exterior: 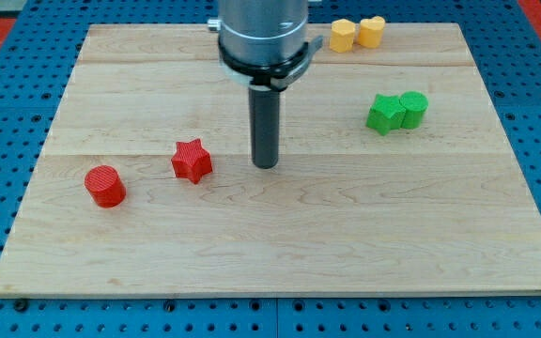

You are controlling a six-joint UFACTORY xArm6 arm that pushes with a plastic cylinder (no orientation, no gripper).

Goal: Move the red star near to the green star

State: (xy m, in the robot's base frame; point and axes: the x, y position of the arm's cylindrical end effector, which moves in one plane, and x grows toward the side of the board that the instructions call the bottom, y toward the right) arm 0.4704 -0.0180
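Observation:
The red star (192,161) lies on the wooden board (280,235), left of centre. The green star (383,114) lies at the right, touching a green cylinder (413,109) on its right side. My tip (266,165) rests on the board just right of the red star, with a gap between them, and well left of the green star.
A red cylinder (106,186) stands at the view's left of the red star. A yellow hexagon-like block (344,35) and a yellow heart-like block (372,31) sit together at the board's top edge. Blue pegboard surrounds the board.

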